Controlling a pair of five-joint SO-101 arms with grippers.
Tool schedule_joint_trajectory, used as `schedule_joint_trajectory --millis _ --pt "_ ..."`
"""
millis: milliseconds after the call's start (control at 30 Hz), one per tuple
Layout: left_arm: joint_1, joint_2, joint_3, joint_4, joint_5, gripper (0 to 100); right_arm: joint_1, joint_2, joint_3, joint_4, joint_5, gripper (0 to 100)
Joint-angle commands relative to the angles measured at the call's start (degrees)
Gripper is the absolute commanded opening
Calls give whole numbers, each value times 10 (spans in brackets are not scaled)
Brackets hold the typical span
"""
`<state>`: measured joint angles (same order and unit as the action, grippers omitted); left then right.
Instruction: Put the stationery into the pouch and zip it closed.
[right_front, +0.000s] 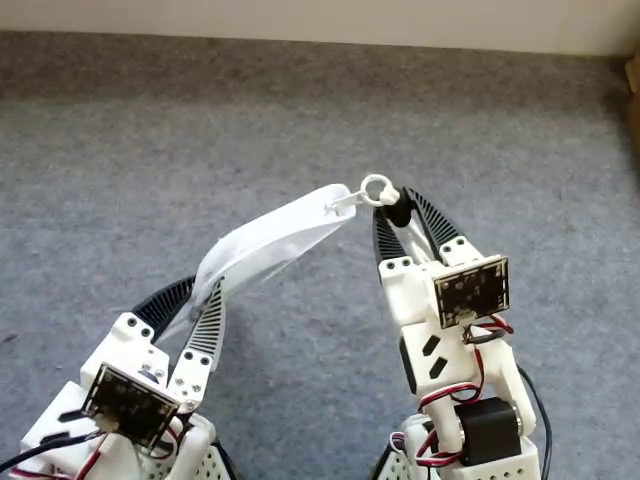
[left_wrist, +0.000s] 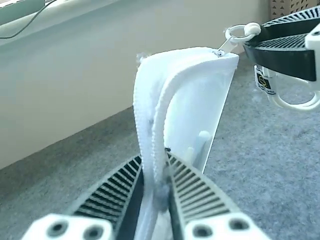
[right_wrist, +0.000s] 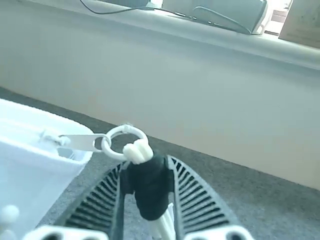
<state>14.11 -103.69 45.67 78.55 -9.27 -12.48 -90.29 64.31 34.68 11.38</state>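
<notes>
High view: white pouch (right_front: 265, 245) slung off the grey worktop (right_front: 150, 130) between two arms. Left pincer (right_front: 195, 300) clamped on its near end. Right pincer (right_front: 400, 212) closed on a black knob (right_front: 398, 213) fixed to the zip ring (right_front: 377, 188).

Left wrist view: pincer (left_wrist: 156, 165) pinching the pouch (left_wrist: 185, 100) edge-on along the zip seam; ring (left_wrist: 240, 32) at the far corner.

Right wrist view: pincer (right_wrist: 147, 170) tight on the knob (right_wrist: 149, 187); ring (right_wrist: 122, 142) and pull (right_wrist: 80, 141) run to the pouch (right_wrist: 30, 165) corner.

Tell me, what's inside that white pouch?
Through the pouch wall, a couple of pale stick shapes show faintly; what they are, and anything else inside, is hidden by the fabric.
</notes>
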Motion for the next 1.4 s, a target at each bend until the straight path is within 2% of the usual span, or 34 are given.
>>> schedule_joint_trajectory --millis 0,200,600,733,900,1233,1367 --pt "-52 -7 -56 -2 18 6 43 4 -2 -22 4 5" --pt "-97 -7 -56 -3 31 6 61 4 -2 -22 2 5" --pt "-101 -7 14 -55 51 6 66 4 -2 -21 0 5" --pt "-101 -7 52 -88 52 6 44 0 -2 -18 4 5" --pt "-101 -7 62 -90 52 6 13 2 -1 -15 4 5" --pt "-101 -7 99 -91 52 11 -11 0 -2 82 4 5" --pt "-101 -7 139 -124 52 11 -9 -1 -7 139 4 5"
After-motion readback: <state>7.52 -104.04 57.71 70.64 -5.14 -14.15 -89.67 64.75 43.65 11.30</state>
